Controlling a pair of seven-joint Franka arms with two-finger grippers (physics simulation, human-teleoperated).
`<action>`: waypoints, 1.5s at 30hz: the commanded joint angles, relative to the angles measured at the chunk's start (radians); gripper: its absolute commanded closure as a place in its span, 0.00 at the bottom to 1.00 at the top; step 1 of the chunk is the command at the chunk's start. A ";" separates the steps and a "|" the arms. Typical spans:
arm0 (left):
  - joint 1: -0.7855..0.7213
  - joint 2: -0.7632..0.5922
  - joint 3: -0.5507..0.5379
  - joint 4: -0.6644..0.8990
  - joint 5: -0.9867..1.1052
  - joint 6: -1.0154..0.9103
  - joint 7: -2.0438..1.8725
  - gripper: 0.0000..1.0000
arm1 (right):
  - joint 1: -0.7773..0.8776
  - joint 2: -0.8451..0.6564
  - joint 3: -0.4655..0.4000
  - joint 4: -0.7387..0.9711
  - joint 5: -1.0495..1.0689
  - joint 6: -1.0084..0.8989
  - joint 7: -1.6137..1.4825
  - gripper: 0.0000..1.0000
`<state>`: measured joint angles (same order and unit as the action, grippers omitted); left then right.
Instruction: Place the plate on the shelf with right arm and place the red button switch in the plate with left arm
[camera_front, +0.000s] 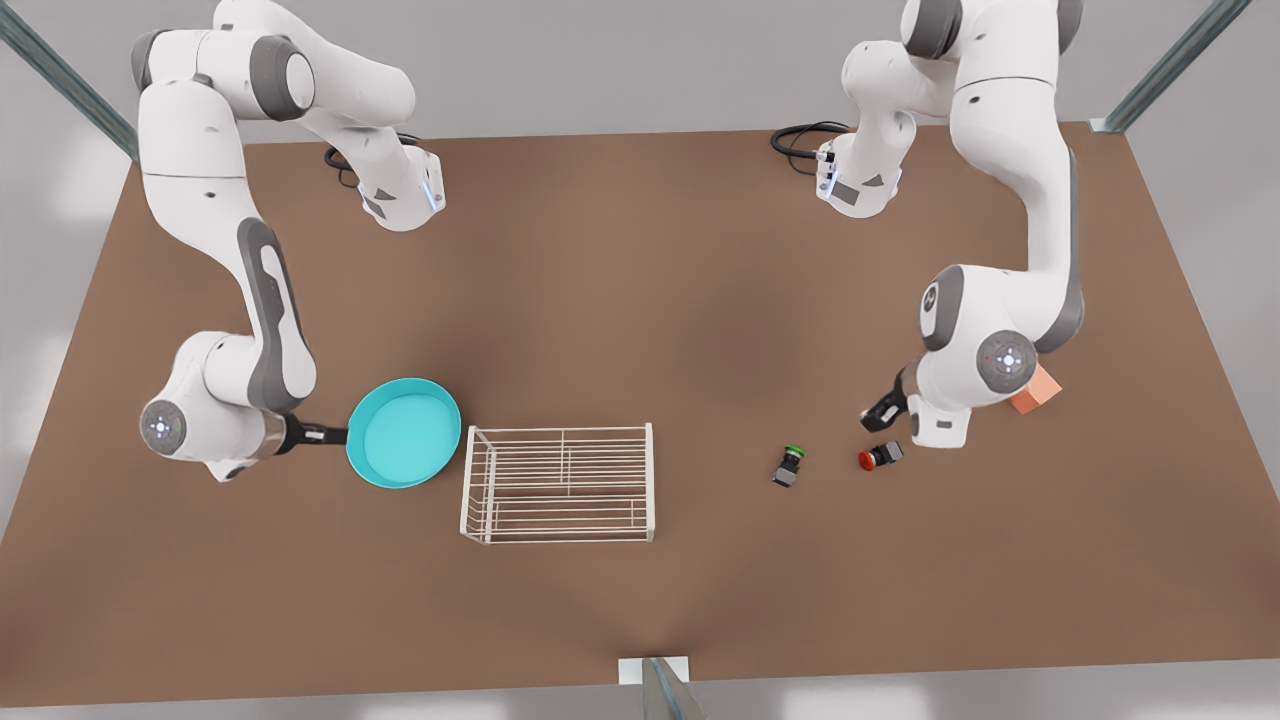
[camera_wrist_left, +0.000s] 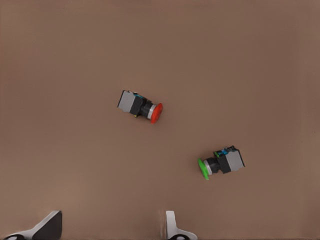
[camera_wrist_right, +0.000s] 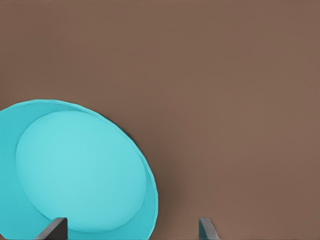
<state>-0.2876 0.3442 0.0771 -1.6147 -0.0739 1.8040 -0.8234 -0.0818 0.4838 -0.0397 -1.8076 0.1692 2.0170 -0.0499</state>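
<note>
Hiding orange cube (camera_front: 1037, 390): left arm (camera_front: 1000, 300), partly.

Front view: high, looking steeply down across the whole brown surface (camera_front: 640, 300). Left wrist view: close, facing straight down, sharing the red button switch (camera_wrist_left: 141, 106) (camera_front: 880, 457). Right wrist view: close, downward, sharing the plate (camera_wrist_right: 75, 170) (camera_front: 404, 432).

You look down on a wide brown table (camera_front: 640, 300), with pale grey floor (camera_front: 620, 60) around it and grey metal struts (camera_front: 60, 75) at the corners.
</note>
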 joint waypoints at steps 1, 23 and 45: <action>0.007 -0.007 -0.033 0.110 0.091 -0.267 0.444 0.00 | -0.012 0.019 0.001 0.001 0.055 0.057 -0.016 0.01; 0.058 -0.086 -0.097 0.134 0.097 -0.272 0.788 0.00 | 0.031 -0.102 0.014 0.248 -0.278 -0.264 -0.035 0.00; 0.051 -0.088 -0.102 0.127 0.095 -0.284 0.777 0.00 | -0.018 0.144 0.011 0.128 -0.020 -0.003 -0.258 0.01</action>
<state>-0.2347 0.2579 -0.0259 -1.4884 0.0212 1.5236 -0.1118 -0.0991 0.6205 -0.0293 -1.6748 0.1157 1.9340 -0.1609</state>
